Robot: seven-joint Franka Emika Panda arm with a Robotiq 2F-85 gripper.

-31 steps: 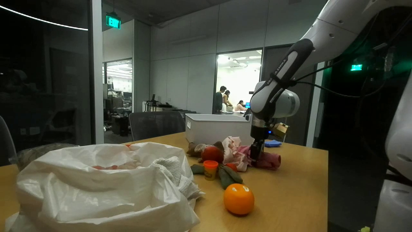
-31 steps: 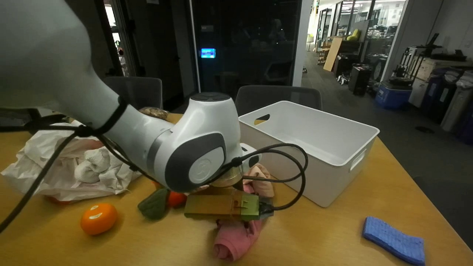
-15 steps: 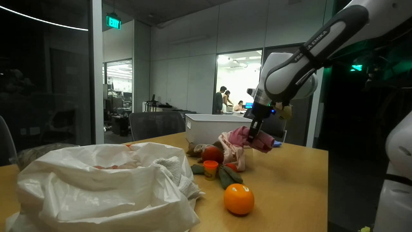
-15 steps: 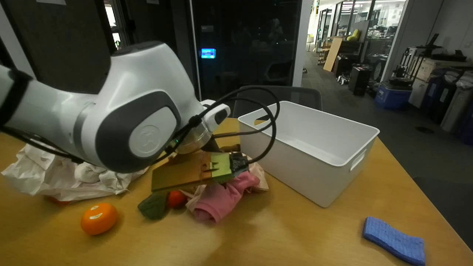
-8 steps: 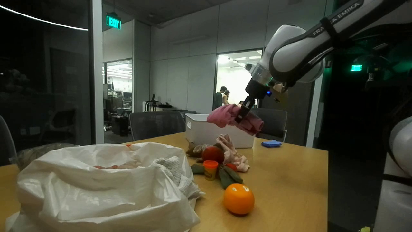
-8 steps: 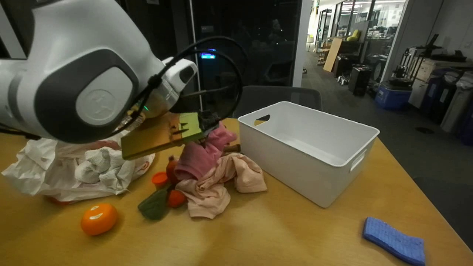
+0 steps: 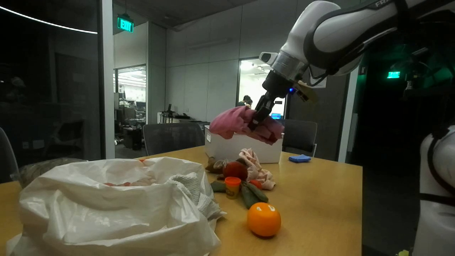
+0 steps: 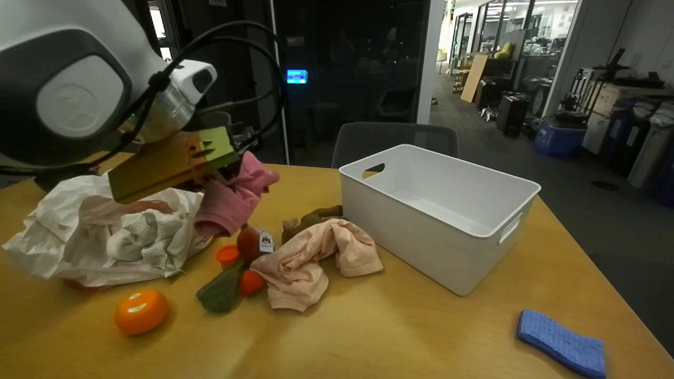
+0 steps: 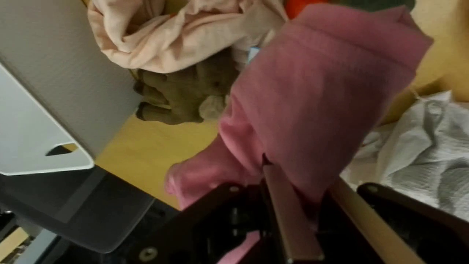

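A rose-pink cloth [image 7: 227, 122] hangs in the air, pinched by my gripper [image 7: 253, 125]. In the wrist view the fingers close around a fold of that cloth [image 9: 311, 91], which spreads out on both sides and hides part of the fingertips. An exterior view puts the bunched cloth [image 8: 231, 202] above the table, near the white plastic bag [image 8: 95, 231]. Beneath it and to the side lies a pale pink cloth [image 8: 310, 263], crumpled on the table. Beside the pale cloth are a brown plush toy [image 9: 183, 91] and a dark red round object [image 7: 234, 170].
An open white bin [image 8: 410, 231] stands on the table [image 8: 400, 337]. An orange fruit [image 7: 263, 219], an orange-lidded tub [image 7: 232, 187] and a green object [image 8: 220, 292] lie near the bag. A folded blue cloth [image 8: 561, 342] rests close to the table's edge. Chairs stand behind.
The rose-pink cloth has risen off the table in my gripper and swung toward the white bag's side. The pale pink cloth lifted partly with it, then dropped back onto the table.
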